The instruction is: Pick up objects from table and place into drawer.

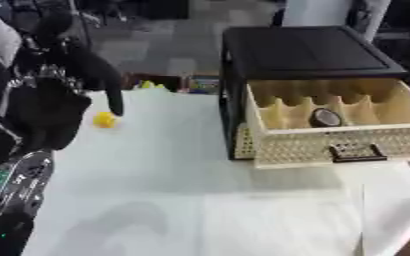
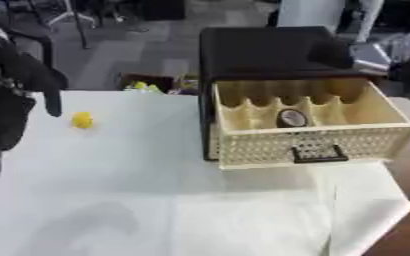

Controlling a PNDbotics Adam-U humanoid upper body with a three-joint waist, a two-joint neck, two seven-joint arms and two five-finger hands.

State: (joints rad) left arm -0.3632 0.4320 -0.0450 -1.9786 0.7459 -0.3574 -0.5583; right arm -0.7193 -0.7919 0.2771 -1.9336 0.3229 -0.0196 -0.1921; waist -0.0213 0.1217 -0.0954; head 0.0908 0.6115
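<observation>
Matt cloth, woven drawer, dark cabinet

You have a table [image 1: 200, 200] under a pale, matt cloth, smooth with faint creases near its right corner; the cabinet [image 1: 309, 50] looks like dark, matt board or plastic with a soft sheen on top; your drawer [image 2: 305, 142] is cream, with a perforated, woven-looking front, plain smooth dividers inside and a dark handle [image 2: 320, 154]; the round thing [image 1: 326, 117] in it is dark with a slightly glossy face; the small yellow thing [image 1: 105, 119] looks like smooth plastic; your left hand [image 1: 103, 80] is matt black, its forearm glossy with silver parts.
</observation>
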